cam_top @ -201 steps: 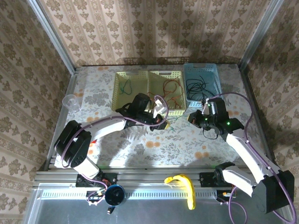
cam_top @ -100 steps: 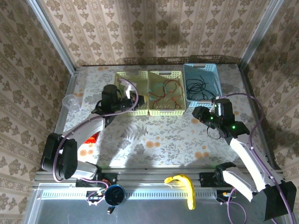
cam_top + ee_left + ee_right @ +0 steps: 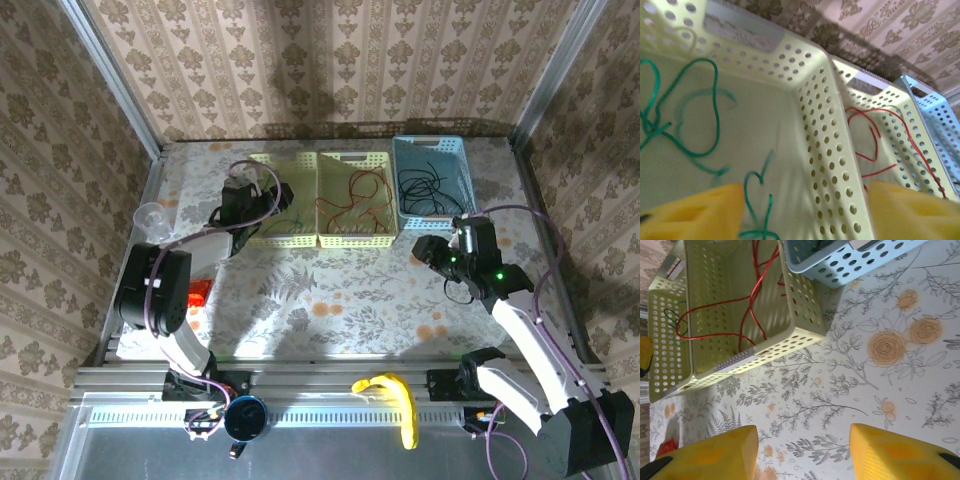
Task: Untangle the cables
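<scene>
From my seat I take the middle basket (image 3: pixel 352 240), the pale yellow one, as my mark. Far to its left a clear cup (image 3: pixel 150 218) stands on the flowered table (image 3: pixel 330 300). To the near left of the basket, a small red object (image 3: pixel 197 293) lies beside the left arm.

The left gripper (image 3: pixel 805 202) hangs over the left basket (image 3: pixel 820 115), which touches my mark's left wall. Its yellow fingers (image 3: pixel 695 212) stand wide apart and I see nothing clamped between them. The green cable (image 3: pixel 716 110) lies loose in curls on that basket's floor. One small loop sits below the gap between the fingers.

Inside the middle basket itself the red cable (image 3: pixel 753 280) sprawls in long loops across the floor and up toward the far wall.

The blue basket (image 3: pixel 430 142) stands just to the right of my mark, their walls close together. The black cables (image 3: pixel 425 185) lie heaped inside it.

The right gripper (image 3: pixel 802 440) hovers over bare tabletop, near and to the right of my mark's near right corner, just off the blue basket's near end. Its fingers (image 3: pixel 895 452) are spread apart with only the table's flower pattern between them, holding nothing.

Well nearer than my mark, on the metal rail between the arm bases, lies a curved yellow object (image 3: pixel 398 398).
</scene>
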Robot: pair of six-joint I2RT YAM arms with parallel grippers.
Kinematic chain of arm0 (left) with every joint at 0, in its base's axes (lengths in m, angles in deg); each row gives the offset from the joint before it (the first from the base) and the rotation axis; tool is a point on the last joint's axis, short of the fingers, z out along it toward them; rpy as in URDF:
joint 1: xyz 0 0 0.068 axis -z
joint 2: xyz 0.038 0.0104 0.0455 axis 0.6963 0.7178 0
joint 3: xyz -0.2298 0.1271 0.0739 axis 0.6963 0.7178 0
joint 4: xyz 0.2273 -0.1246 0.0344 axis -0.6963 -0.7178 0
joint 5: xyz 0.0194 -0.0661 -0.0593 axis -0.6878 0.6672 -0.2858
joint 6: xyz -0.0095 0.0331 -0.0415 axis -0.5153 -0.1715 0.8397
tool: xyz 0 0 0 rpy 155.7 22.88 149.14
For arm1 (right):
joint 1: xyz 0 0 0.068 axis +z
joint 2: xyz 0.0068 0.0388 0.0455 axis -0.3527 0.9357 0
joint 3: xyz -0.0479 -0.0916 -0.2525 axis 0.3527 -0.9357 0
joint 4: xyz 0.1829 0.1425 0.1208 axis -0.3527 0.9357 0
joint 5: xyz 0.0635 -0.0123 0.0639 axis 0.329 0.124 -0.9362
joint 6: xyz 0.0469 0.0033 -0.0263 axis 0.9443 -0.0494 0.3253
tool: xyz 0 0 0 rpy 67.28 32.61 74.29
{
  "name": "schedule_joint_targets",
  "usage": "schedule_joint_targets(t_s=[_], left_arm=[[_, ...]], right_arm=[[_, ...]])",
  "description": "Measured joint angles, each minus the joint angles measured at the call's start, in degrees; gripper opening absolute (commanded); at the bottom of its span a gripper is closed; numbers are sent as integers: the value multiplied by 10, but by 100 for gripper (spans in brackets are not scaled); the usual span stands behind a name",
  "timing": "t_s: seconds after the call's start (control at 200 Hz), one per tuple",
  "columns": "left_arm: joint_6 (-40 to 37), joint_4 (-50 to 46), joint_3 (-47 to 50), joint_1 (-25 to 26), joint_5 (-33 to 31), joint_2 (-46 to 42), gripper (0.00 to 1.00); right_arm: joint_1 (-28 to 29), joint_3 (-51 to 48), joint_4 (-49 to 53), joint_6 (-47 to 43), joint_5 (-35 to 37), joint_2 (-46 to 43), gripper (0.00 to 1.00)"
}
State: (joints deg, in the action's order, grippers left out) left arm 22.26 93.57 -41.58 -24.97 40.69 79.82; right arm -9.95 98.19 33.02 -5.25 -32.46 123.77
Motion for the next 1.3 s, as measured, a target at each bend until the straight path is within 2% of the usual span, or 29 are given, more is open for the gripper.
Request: schedule_joint_targets(t_s=[0.125, 0.27, 0.465, 0.51, 0.555, 0.6, 0.705, 0.79, 0.885, 1.005, 1.155, 1.295], left_arm=[[-29, -14, -2, 8, -33, -42, 93], [-88, -40, 24, 28, -100, -163, 98], [-144, -118, 128, 34, -246, -351, 100], [-151, -153, 154, 31, -288, -391, 100], [-155, -191, 174, 26, -327, -424, 100], [-158, -233, 190, 21, -367, -454, 100], [-171, -307, 213, -2, -459, -508, 100], [-190, -318, 238, -9, -533, -537, 100], [-225, -289, 286, -12, -592, -550, 100], [-249, -282, 318, -34, -625, -520, 100], [-257, -252, 317, -57, -633, -442, 100], [-260, -190, 317, -57, -629, -356, 100]], right_arm=[[-2, 0, 30, -13, 35, -24, 56], [-7, 1, 57, -35, 98, -43, 60], [-8, 9, 68, -90, 203, -58, 65], [-8, 8, 66, -106, 233, -62, 70], [-8, -1, 51, -123, 265, -70, 78], [-9, -23, 20, -150, 300, -85, 99], [-10, -110, -84, -215, 368, -123, 100], [-11, -201, -203, -282, 396, -134, 100], [-13, -255, -295, -322, 405, -96, 100], [-15, -270, -403, -341, 410, -8, 100], [-19, -270, -527, -349, 414, 94, 100], [-36, -261, -625, -362, 406, 180, 100]])
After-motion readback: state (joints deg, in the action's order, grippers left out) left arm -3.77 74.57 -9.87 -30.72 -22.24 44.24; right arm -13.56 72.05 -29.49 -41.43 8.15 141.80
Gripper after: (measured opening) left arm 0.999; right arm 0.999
